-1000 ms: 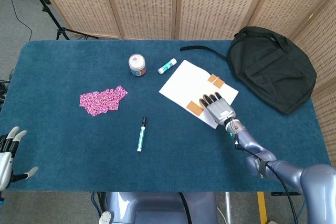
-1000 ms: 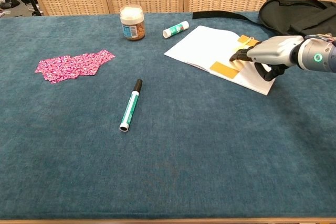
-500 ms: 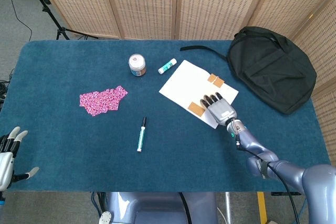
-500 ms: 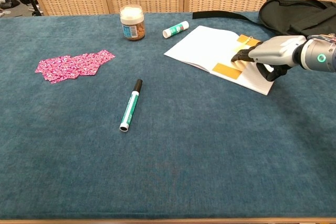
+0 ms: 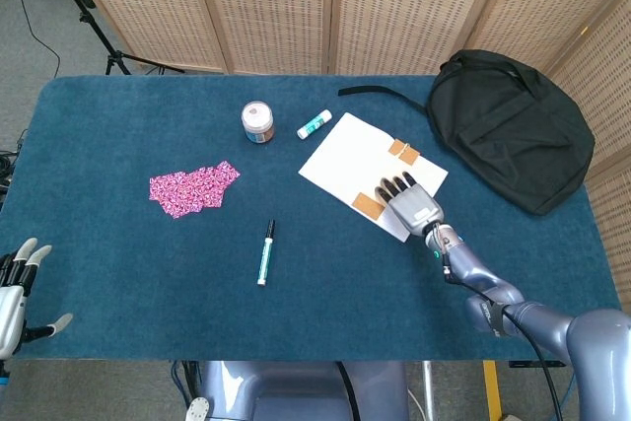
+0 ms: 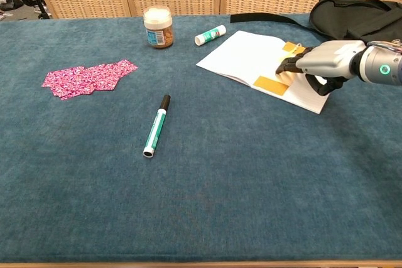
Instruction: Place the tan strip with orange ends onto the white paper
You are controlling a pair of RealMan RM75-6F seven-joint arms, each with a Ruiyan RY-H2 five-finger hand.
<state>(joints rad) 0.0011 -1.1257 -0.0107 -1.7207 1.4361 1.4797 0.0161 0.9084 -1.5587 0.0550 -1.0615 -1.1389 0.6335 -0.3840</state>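
Observation:
The tan strip lies diagonally on the white paper (image 5: 340, 157), its near orange end (image 5: 369, 203) by the paper's front edge and its far orange end (image 5: 403, 151) toward the backpack. In the chest view the near end (image 6: 270, 83) and far end (image 6: 294, 48) both lie flat on the paper (image 6: 245, 54). My right hand (image 5: 412, 202) covers the strip's middle, fingers half curled over it, gripping nothing. The chest view shows this hand (image 6: 321, 61) just above the paper. My left hand (image 5: 15, 288) hangs open off the table's front left corner.
A black backpack (image 5: 513, 125) fills the back right, its strap running toward the paper. A glue stick (image 5: 315, 124) and a small jar (image 5: 257, 121) stand behind the paper's left corner. A green marker (image 5: 265, 251) and a pink patterned cloth (image 5: 193, 188) lie further left.
My right hand has stayed nearly still over the strip. The strip's near end has slid slightly to the right; the paper has stayed put.

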